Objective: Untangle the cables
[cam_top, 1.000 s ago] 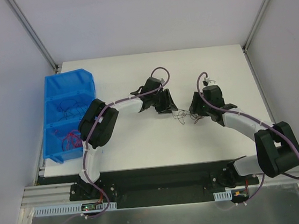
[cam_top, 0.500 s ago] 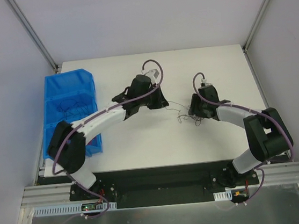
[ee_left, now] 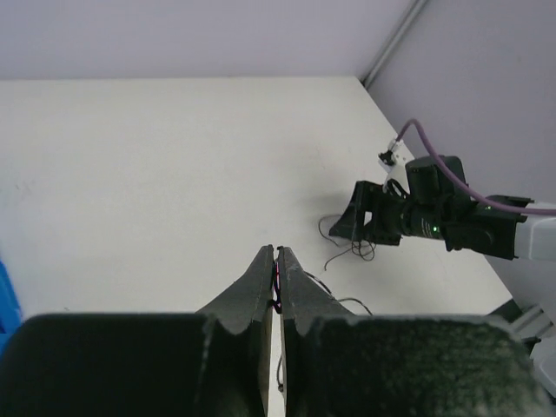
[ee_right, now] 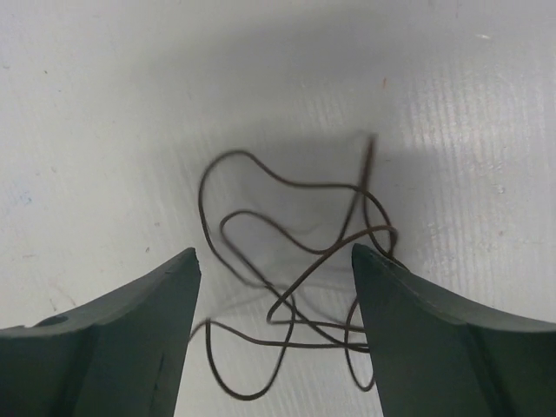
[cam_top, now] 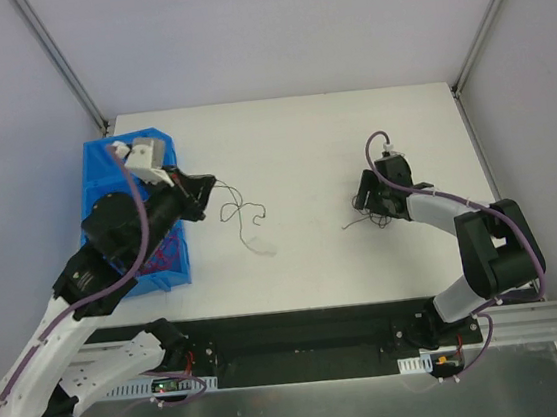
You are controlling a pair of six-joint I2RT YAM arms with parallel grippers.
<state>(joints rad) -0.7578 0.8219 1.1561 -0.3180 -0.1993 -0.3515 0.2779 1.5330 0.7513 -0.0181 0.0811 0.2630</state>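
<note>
The left claw (ee_left: 276, 261) is closed on one thin strand (cam_top: 229, 211) trailing off its tips. The right claw (ee_right: 274, 254), open, straddles the dark tangle (ee_right: 300, 278), which lies on the surface (ee_right: 104, 87) between its fingers. The wires look featherlight, springy and snag-prone, best pinched at an outer loop.

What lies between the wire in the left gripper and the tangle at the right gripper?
Only bare white table, as the top view shows; the wire and the tangle lie apart.
</note>
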